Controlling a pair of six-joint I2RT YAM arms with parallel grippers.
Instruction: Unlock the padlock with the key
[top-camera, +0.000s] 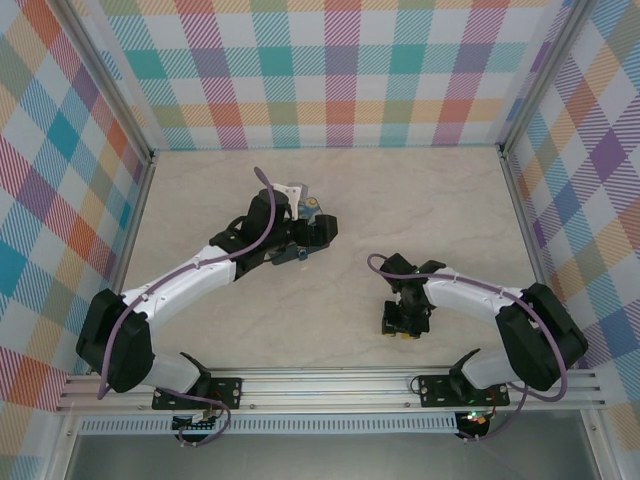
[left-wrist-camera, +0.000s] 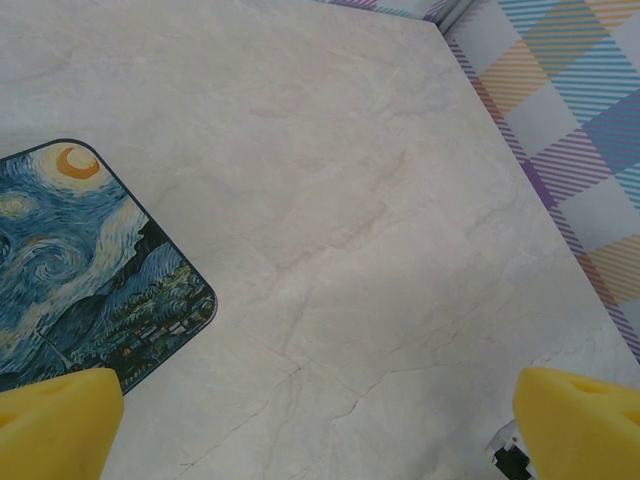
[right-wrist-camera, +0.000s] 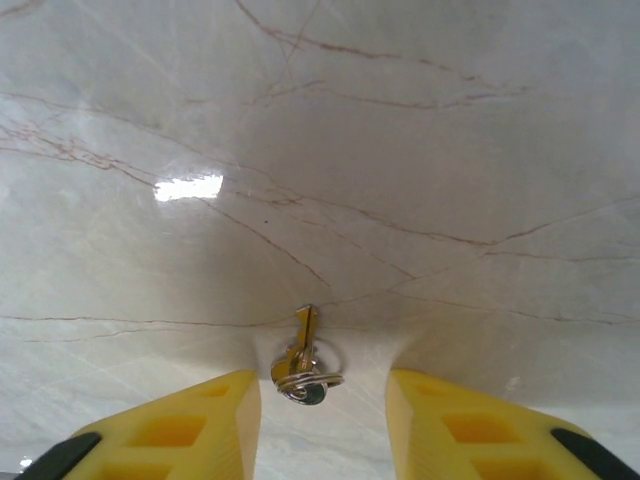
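While the counter (left-wrist-camera: 380, 200) is carrying the painted tin (left-wrist-camera: 90, 280) at the left edge of the left wrist view, the left gripper (left-wrist-camera: 320, 435) is hovering nearby, jaws wide and empty. The right gripper (right-wrist-camera: 320, 395) is straddling the key (right-wrist-camera: 304, 340), low centre in its view, jaws part-open, not yet gripping. Risk: the flat key may be skidding or twisting on its ring (right-wrist-camera: 312, 385) under an off-centre pinch. The tin is running off frame; where the padlock is lying I cannot tell.
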